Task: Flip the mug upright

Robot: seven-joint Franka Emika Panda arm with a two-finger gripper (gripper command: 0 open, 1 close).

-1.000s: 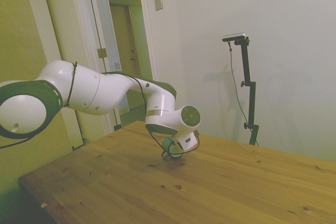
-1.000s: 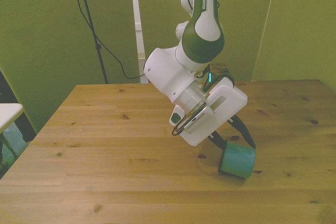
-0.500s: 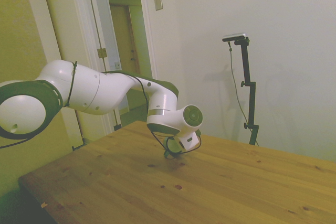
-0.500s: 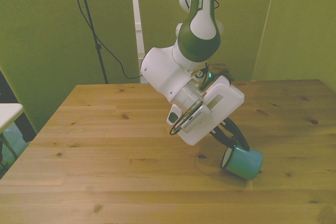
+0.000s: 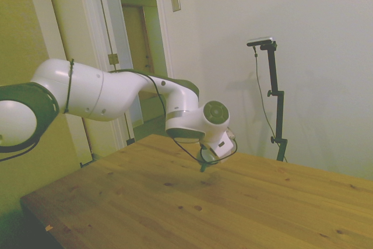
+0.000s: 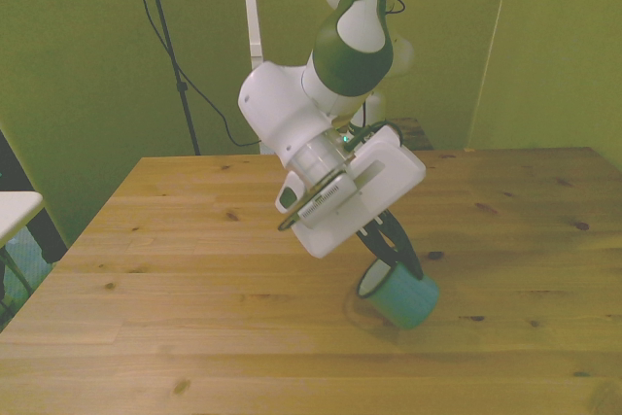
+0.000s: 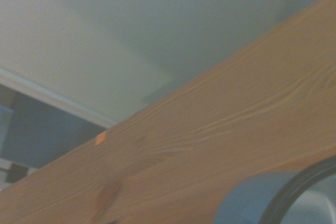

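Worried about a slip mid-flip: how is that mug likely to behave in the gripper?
The mug looks rigid with a smooth glossy wall, so it may pivot between the fingers. It hangs tilted in the gripper; being round, it would probably roll if released now.

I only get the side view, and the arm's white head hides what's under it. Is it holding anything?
Observer: Yes. In the front view the gripper is shut on a teal mug.
Operator: Is the mug standing up?
Observer: No, it is tilted. Its mouth faces up toward the gripper and its base points toward the front view's right.
Operator: Anything in it?
Observer: The wrist view shows only the dark rim and a sliver of pale inside, too little to tell.
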